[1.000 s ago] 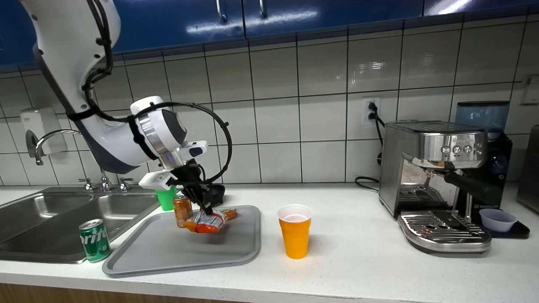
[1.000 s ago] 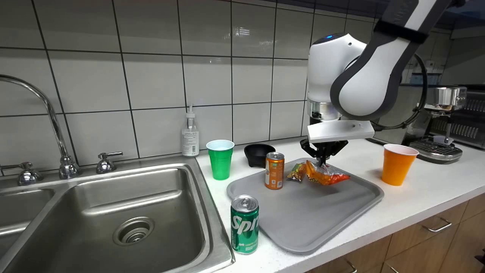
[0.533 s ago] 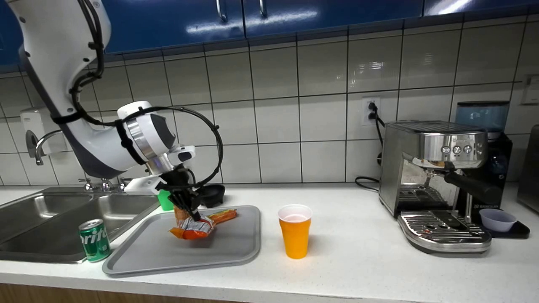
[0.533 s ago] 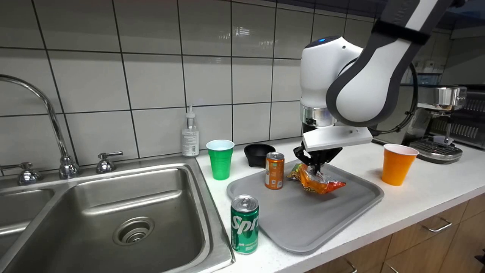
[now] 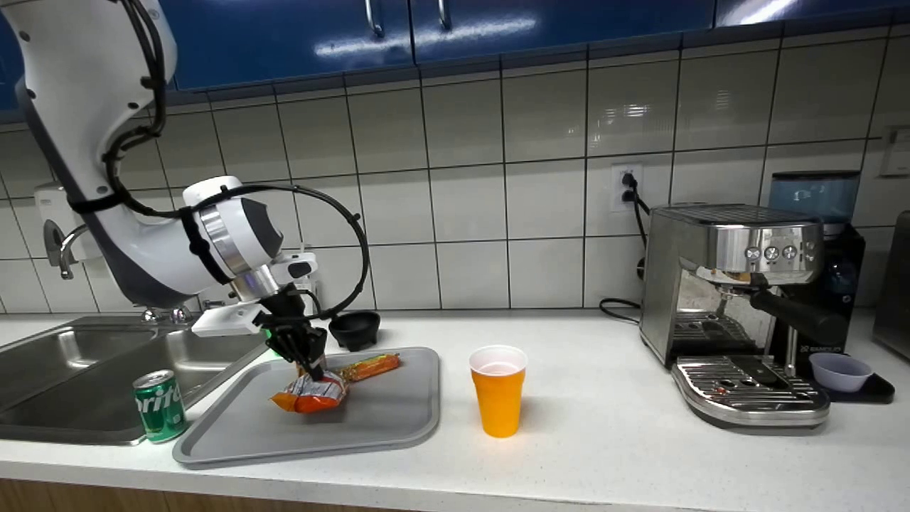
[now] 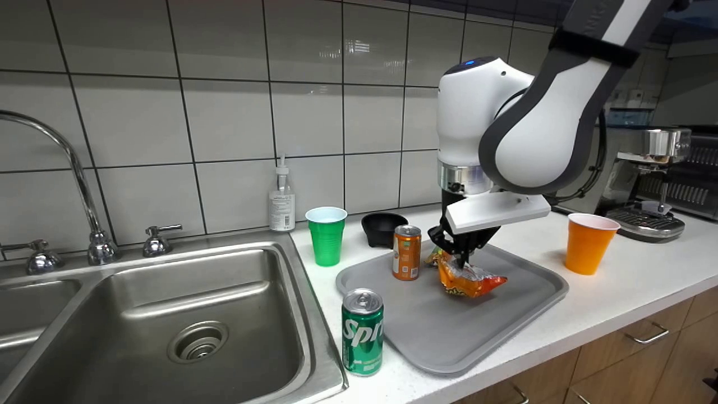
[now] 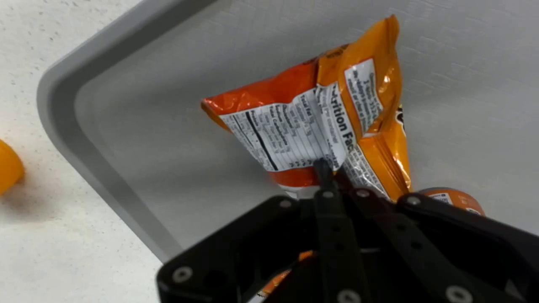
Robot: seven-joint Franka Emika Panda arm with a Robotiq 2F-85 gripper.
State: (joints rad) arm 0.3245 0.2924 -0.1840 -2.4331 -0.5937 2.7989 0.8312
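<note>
In an exterior view, your claw (image 6: 461, 262) pinches the orange snack packet (image 6: 474, 283). It lies directly below your claw, spreading to both sides, longer span crosswise, over the gray tray (image 6: 449, 331); tray contact cannot be determined.

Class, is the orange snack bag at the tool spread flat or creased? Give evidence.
Creased: in the wrist view, the orange snack bag buckles along a line running to where the tool pinches it.

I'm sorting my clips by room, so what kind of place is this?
Looks like a kitchen or kitchenette: metal sink, coffee machine on the counter, and blue cupboards above. Whether home or office, I can't tell.
</note>
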